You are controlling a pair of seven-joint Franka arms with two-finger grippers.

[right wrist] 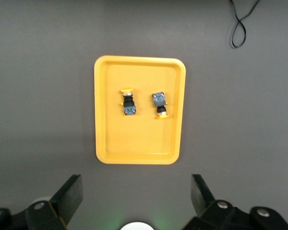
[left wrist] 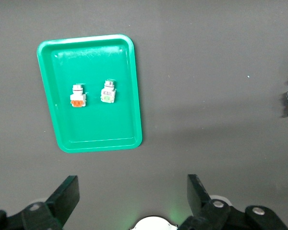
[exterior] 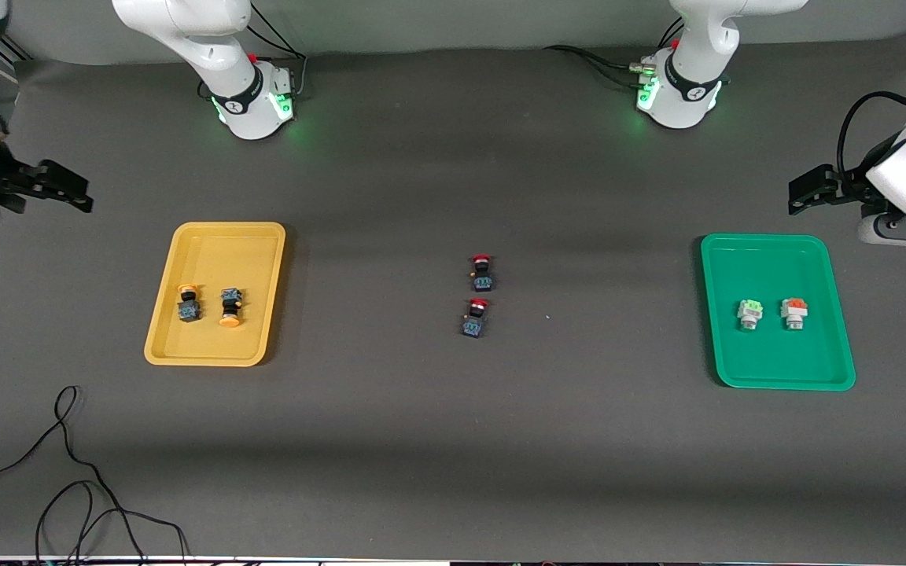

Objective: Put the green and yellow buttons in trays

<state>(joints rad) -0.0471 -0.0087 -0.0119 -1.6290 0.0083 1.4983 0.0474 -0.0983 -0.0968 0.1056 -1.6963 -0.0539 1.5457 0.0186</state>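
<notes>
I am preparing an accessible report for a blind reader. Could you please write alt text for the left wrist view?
A green tray lies on a dark table and holds two small white buttons side by side, one with a green cap and one with an orange cap. The open left gripper hangs above the table beside the tray.

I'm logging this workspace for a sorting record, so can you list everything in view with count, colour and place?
yellow tray: 1, yellow, toward the right arm's end of the table
yellow buttons: 2, black bodies with yellow-orange caps, lying in the yellow tray
green tray: 1, green, toward the left arm's end
green button: 1, white body with pale green cap, in the green tray
orange button: 1, white body with orange cap, in the green tray beside the green one
red buttons: 2, black bodies with red caps, mid-table between the trays
cable: 1, black, on the table nearer the front camera than the yellow tray
left gripper: open, raised by the green tray
right gripper: open, raised by the yellow tray
</notes>
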